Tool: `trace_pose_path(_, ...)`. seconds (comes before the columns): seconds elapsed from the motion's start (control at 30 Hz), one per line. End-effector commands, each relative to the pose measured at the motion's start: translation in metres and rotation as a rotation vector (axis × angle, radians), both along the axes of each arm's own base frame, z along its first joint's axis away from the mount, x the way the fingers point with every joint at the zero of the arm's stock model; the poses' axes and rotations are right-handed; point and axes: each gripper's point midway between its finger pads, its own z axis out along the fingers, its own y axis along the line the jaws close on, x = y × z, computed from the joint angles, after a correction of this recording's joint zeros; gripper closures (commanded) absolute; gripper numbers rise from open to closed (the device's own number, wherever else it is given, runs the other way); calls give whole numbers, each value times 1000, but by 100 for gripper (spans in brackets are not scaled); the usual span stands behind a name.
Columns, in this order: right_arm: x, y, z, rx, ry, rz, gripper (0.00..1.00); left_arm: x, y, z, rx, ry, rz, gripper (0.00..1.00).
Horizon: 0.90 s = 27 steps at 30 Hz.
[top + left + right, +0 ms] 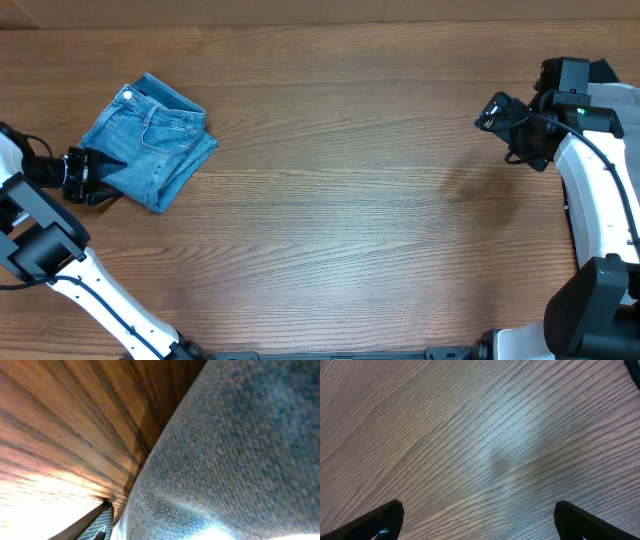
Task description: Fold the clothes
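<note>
Seemingly at the final fold, the jeans point(150, 140) lie bundled right against the left claw point(95, 178), which is partly open and closing, while the right claw point(492, 113) hangs wide open and empty, well apart; the next move calls for backing off without dragging denim.

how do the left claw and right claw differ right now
Left claw sits at the folded jeans' edge; right claw hangs over the table, far from them. Right claw is wide open and empty; left claw is partly open and closing, denim filling its view. Both are black.
</note>
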Motion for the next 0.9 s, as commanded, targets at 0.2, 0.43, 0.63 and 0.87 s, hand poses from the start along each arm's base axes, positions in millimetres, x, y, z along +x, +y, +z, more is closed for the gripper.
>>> trace_pose_path(0.2, 2, -1, 3, -11, -9, 1, 0, -11, 39, 29, 372, -9, -155, 37)
trace_pose_path(0.43, 2, -1, 3, -11, -9, 1, 0, -24, 32, 90, 472, -23, -200, 58)
trace_pose_path(0.63, 2, -1, 3, -11, -9, 1, 0, -24, -6, 94, 449, -4, -340, 96)
trace_pose_path(0.87, 2, -1, 3, -11, -9, 1, 0, -40, -45, 71, 433, 168, -395, 96)
